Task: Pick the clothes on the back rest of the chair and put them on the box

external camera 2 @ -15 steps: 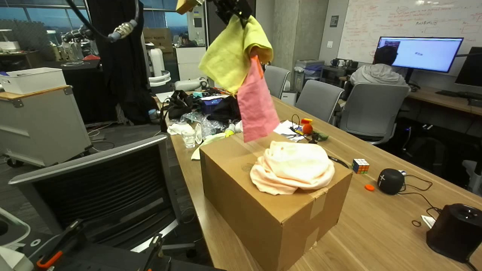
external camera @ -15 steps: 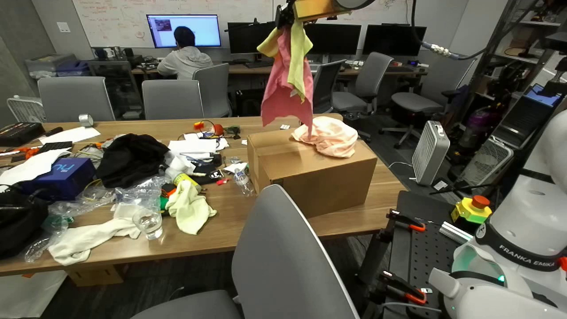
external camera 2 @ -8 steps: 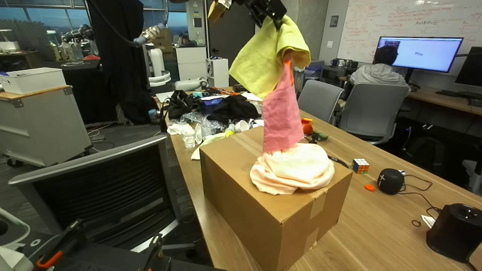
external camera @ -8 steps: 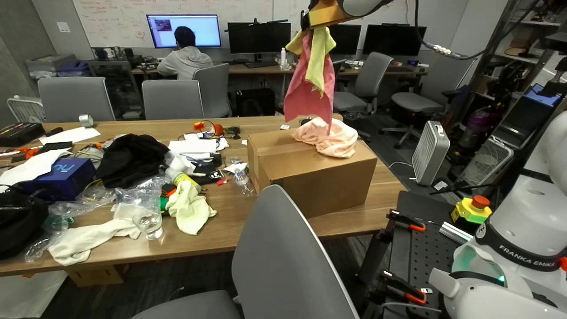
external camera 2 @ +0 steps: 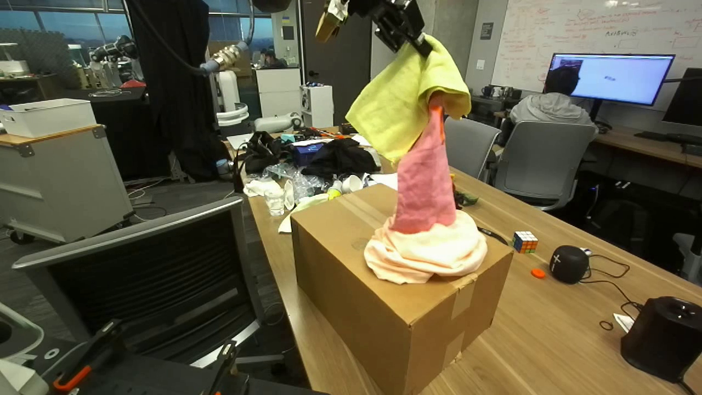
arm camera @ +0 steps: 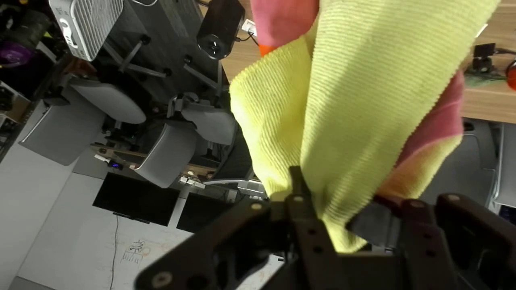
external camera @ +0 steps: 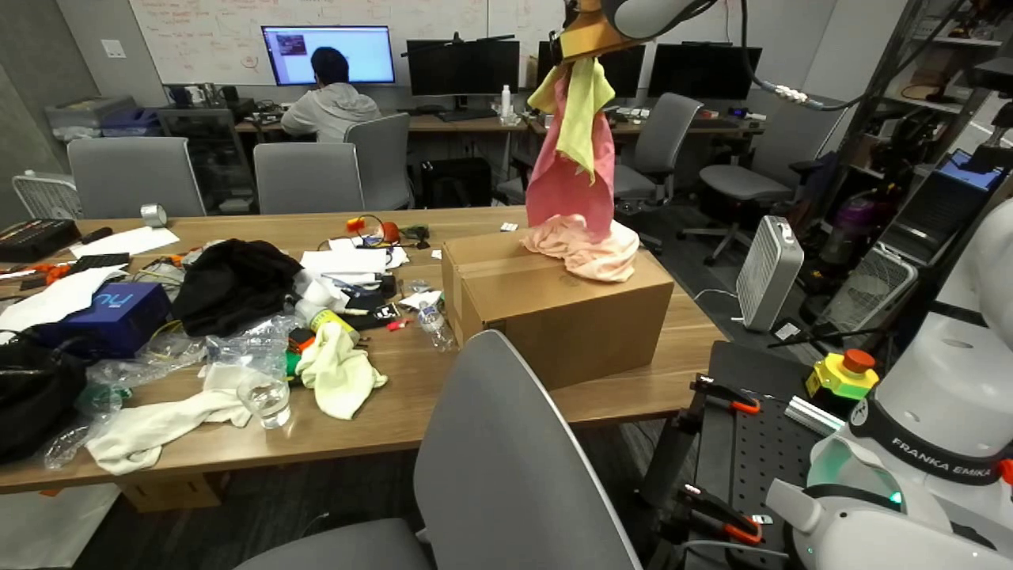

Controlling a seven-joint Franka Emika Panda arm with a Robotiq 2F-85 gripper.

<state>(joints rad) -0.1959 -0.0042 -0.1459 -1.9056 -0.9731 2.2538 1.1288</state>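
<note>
My gripper (external camera 2: 421,48) is above the cardboard box and holds a bundle of yellow cloth (external camera 2: 390,104) and pink cloth (external camera 2: 425,189), with a little orange showing. In the wrist view the gripper (arm camera: 335,189) has the yellow cloth (arm camera: 371,92) between its fingers; part of the right finger is hidden. The pink cloth (external camera: 570,186) hangs down and its lower end meets a crumpled peach cloth (external camera: 609,252) on the brown box (external camera: 570,340). The box (external camera 2: 351,277) stands on the table. The near grey chair (external camera: 506,443) shows no cloth on its back rest.
A plastic bottle (external camera: 434,323), a pale green cloth (external camera: 336,372) and a glass (external camera: 265,398) lie or stand left of the box. A puzzle cube (external camera 2: 525,242) and two black speakers (external camera 2: 569,264) are on the table beyond it. Several chairs stand around.
In an exterior view my gripper has moved right with the cloths, then slightly lower. The pink cloth's lower end has come down onto the peach cloth. The box and peach cloth stay put.
</note>
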